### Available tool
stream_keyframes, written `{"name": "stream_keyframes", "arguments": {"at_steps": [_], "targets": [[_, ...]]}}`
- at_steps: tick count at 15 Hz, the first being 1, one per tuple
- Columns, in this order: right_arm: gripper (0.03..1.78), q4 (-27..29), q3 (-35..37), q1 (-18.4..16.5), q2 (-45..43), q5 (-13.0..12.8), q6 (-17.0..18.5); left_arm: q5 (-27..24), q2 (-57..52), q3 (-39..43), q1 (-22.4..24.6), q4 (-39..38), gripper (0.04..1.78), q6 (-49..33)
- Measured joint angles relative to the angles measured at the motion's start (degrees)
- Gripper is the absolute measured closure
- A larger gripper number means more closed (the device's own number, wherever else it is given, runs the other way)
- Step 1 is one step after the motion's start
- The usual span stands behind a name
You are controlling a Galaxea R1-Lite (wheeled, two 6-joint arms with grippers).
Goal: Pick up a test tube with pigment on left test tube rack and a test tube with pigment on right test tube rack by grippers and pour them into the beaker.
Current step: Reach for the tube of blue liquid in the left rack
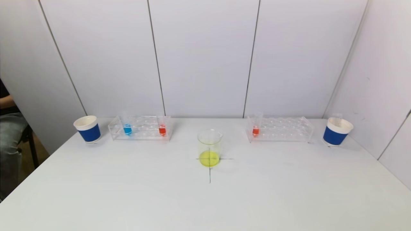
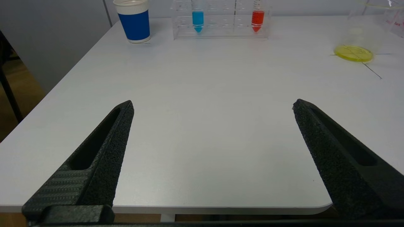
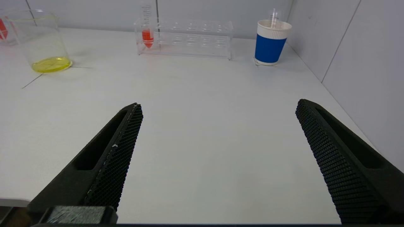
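The clear left rack stands at the back left and holds a blue-pigment tube and a red-pigment tube; they also show in the left wrist view, the blue tube and the red tube. The clear right rack holds one red-pigment tube, also in the right wrist view. The glass beaker with yellow liquid stands at the table's middle on a drawn cross. My left gripper and right gripper are open and empty at the table's near edge, out of the head view.
A blue-and-white paper cup stands left of the left rack. Another cup with an empty tube in it stands right of the right rack. White wall panels close the back and right. A seated person's leg shows at far left.
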Motion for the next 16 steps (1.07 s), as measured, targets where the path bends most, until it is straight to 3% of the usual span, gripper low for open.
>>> {"name": "stream_keyframes", "arguments": {"at_steps": [16], "targets": [[0.05, -0.02, 0.00, 0.00, 0.00, 0.00, -0.02, -0.07, 0.00, 0.06, 0.01, -0.10, 0.06, 1.69]]}}
